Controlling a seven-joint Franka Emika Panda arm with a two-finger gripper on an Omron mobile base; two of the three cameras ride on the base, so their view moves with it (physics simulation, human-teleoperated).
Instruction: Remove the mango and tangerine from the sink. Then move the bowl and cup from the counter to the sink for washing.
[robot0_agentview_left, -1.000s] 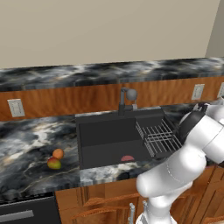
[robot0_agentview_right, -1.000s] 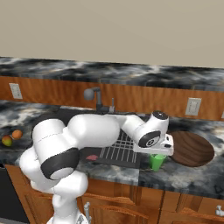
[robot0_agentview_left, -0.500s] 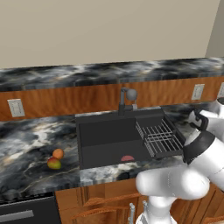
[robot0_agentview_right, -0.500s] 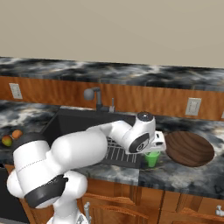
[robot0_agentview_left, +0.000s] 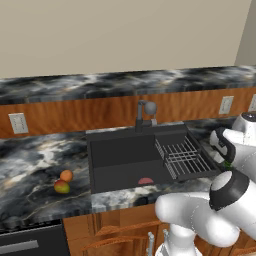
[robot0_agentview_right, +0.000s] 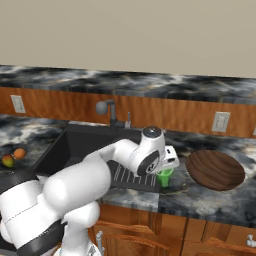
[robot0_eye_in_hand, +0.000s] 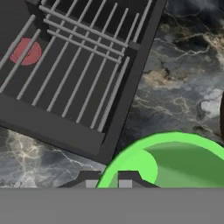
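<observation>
Black sink is serving as my landmark, lying empty of fruit beside its wire rack. Just right of it on the marbled surface the wooden bowl is waiting. Between bowl and sink, the green cup is sitting with my jaws pinched nearly together on its rim. Left of the sink, the mango and tangerine are resting. I judge I am doing the cup step; next, lifting it over the sink.
</observation>
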